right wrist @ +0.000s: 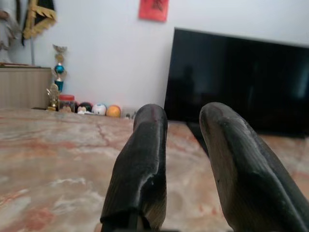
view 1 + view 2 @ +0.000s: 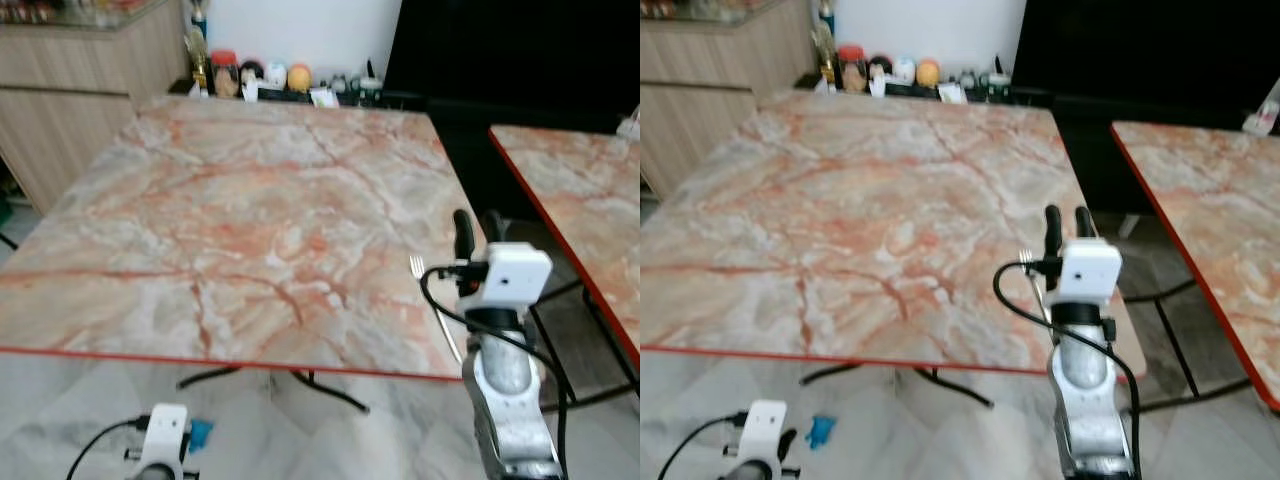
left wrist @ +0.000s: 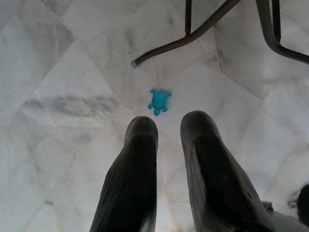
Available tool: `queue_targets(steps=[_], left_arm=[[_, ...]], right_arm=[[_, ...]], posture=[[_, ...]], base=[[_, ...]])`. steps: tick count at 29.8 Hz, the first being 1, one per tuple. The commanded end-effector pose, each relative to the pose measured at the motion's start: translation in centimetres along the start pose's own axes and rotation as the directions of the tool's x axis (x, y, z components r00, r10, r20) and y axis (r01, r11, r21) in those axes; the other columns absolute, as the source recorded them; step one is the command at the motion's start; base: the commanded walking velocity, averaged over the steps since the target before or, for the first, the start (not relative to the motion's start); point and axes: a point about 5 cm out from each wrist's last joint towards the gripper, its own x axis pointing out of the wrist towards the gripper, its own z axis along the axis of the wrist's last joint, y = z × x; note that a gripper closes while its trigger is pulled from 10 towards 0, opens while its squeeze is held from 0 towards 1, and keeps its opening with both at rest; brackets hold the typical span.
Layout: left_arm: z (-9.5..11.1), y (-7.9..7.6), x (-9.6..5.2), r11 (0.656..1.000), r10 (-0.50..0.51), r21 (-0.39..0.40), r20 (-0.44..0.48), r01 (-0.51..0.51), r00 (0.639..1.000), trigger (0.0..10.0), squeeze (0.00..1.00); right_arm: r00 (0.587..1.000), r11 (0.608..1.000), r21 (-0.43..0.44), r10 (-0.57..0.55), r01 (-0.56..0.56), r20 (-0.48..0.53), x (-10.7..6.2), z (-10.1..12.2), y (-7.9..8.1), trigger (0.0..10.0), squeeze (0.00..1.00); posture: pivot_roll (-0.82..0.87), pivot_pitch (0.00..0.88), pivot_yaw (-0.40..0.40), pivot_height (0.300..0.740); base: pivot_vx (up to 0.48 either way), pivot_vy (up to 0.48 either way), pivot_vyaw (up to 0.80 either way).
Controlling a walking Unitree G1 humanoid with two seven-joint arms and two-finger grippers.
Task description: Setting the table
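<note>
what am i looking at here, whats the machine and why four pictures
It is a walking humanoid robot with two arms, each ending in a two-fingered black claw. The two wide pictures come from cameras on its head, looking down at a marble table. The other two come from cameras on its wrists, looking along each claw.

The right claw is raised at the table's near right corner, fingers apart. A fork sits on the table beside it; whether they touch is unclear. The left claw hangs low over the floor, holding nothing, above a small blue toy.
</note>
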Motion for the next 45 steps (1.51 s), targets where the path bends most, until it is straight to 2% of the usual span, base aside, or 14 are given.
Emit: queue_targets(steps=[1, 3, 9, 15, 16, 17, 18, 21, 30, 31, 32, 33, 34, 45], left_arm=[[-0.3, -0.7, -0.1, 1.000, -0.018, -0.014, -0.014, 0.018, 1.000, 10.0, 0.00], [-0.3, -0.7, 0.0, 1.000, -0.019, -0.014, -0.016, 0.018, 1.000, 10.0, 0.00], [-0.4, -0.9, -0.1, 0.999, -0.028, -0.024, -0.025, 0.027, 0.999, 10.0, 0.00], [-0.4, -1.0, -0.1, 0.999, -0.033, -0.030, -0.025, 0.032, 0.999, 10.0, 0.00], [-0.3, -1.0, 0.0, 0.999, -0.033, -0.030, -0.025, 0.033, 0.999, 10.0, 0.00], [-0.3, -1.0, 0.0, 0.999, -0.034, -0.030, -0.025, 0.033, 0.999, 10.0, 0.00], [-0.3, -1.0, 0.0, 0.999, -0.034, -0.029, -0.025, 0.033, 0.999, 10.0, 0.00], [-0.3, -1.0, 0.0, 0.999, -0.033, -0.030, -0.025, 0.032, 0.999, 10.0, 0.00], [-0.6, -1.1, -0.1, 0.999, -0.036, -0.026, -0.036, 0.035, 0.999, 10.0, 0.00], [-0.6, -1.1, -0.1, 0.999, -0.036, -0.026, -0.036, 0.035, 0.999, 10.0, 0.00], [-0.6, -1.1, -0.1, 0.999, -0.035, -0.026, -0.036, 0.034, 0.999, 10.0, 0.00], [-0.6, -1.1, -0.1, 0.999, -0.035, -0.025, -0.036, 0.034, 0.999, 10.0, 0.00], [-0.6, -1.1, -0.1, 0.999, -0.034, -0.027, -0.035, 0.033, 0.999, 10.0, 0.00], [-0.6, -1.2, -0.1, 0.999, -0.036, -0.029, -0.036, 0.035, 0.999, 10.0, 0.00]], right_arm=[[0.995, 0.999, -0.008, -0.036, 0.035, -0.094, -0.2, -1.6, -1.2, 10.0, 0.00], [0.993, 0.999, -0.008, -0.036, 0.035, -0.112, -0.2, -1.8, -1.3, 10.0, 0.00], [0.950, 0.999, -0.020, -0.040, 0.035, -0.309, 0.4, -4.3, -2.7, 10.0, 0.00], [0.893, 0.998, 0.048, 0.057, -0.040, -0.447, 1.7, -5.9, -2.5, 10.0, 0.00], [0.875, 0.995, 0.092, 0.064, -0.022, -0.479, 2.2, -6.3, -2.4, 10.0, 0.24], [0.867, 0.993, 0.114, 0.070, -0.015, -0.494, 2.4, -6.5, -2.3, 10.0, 0.24], [0.858, 0.991, 0.133, 0.080, -0.013, -0.508, 2.5, -6.6, -2.3, 10.0, 1.00], [0.836, 0.992, 0.124, 0.076, -0.009, -0.544, 3.2, -7.0, -2.2, 10.0, 1.00], [0.787, 0.970, 0.231, 0.203, -0.078, -0.583, 3.5, -8.1, 0.2, 10.0, 0.96], [0.786, 0.968, 0.237, 0.210, -0.084, -0.581, 3.6, -8.1, 0.3, 10.0, 0.25], [0.785, 0.965, 0.246, 0.218, -0.086, -0.579, 3.7, -8.1, 0.4, 10.0, 0.08], [0.784, 0.963, 0.254, 0.224, -0.088, -0.578, 3.8, -8.1, 0.5, 10.0, 0.08], [0.779, 0.963, 0.250, 0.234, -0.103, -0.582, 3.9, -8.1, 0.6, 10.0, 0.00], [0.758, 0.965, 0.237, 0.237, -0.111, -0.608, 4.0, -8.7, 0.5, 10.0, 0.00]], posture=[[0.11, 0.000, -0.048, 0.740], [0.11, 0.000, -0.047, 0.740], [0.10, 0.000, -0.041, 0.740], [0.10, 0.000, -0.034, 0.740], [0.10, 0.000, -0.033, 0.740], [0.10, 0.000, -0.033, 0.740], [0.10, 0.000, -0.031, 0.740], [0.11, 0.000, -0.030, 0.740], [0.12, 0.000, -0.030, 0.740], [0.12, 0.000, -0.031, 0.740], [0.12, 0.000, -0.031, 0.740], [0.12, 0.000, -0.031, 0.740], [0.12, 0.000, -0.031, 0.740], [0.12, 0.000, -0.032, 0.740]], base=[[0.000, 0.000, 0.00], [0.000, 0.000, 0.00], [0.000, 0.000, 0.00], [0.000, 0.000, 0.00], [0.000, 0.000, 0.00], [0.000, 0.000, 0.00], [0.000, 0.000, 0.00], [0.000, 0.000, 0.00], [0.000, 0.000, 0.00], [0.000, 0.000, 0.00], [0.000, 0.000, 0.00], [0.000, 0.000, 0.00], [0.000, 0.000, 0.00], [0.000, 0.000, 0.00]])
